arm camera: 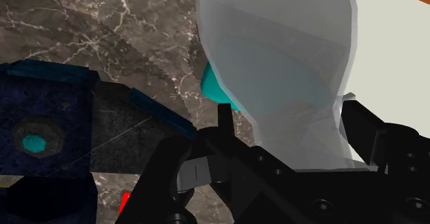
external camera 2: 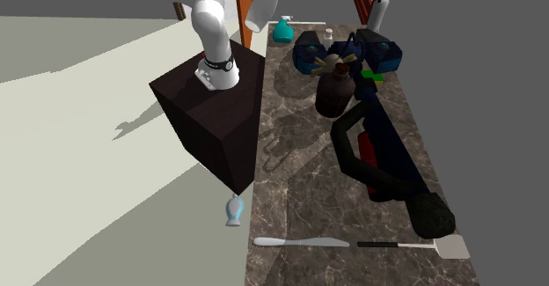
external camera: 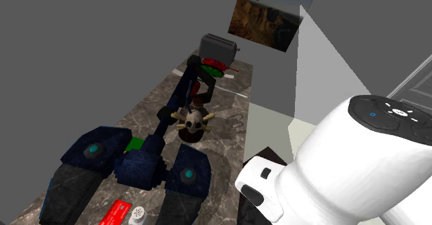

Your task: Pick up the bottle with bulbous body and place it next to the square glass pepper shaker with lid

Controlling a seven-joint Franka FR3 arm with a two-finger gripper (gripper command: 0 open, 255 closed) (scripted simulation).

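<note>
My gripper (arm camera: 288, 112) is clamped on the pale bulbous bottle (arm camera: 275, 50), held up off the bench (external camera 2: 299, 179) near a teal thing (external camera 2: 281, 32), and the shaker (external camera: 138, 215) sits so tight beside that dark blue clutter (external camera: 187, 176) I might easily knock it over.

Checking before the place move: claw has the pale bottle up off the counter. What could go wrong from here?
1. Most of the pale bottle juts past the claw; it may pivot or slip.
2. The teal bottle sits close beneath it near the counter edge; lowering could knock it off.
3. The dark blue object crowds the shaker, so little room to set down.
</note>
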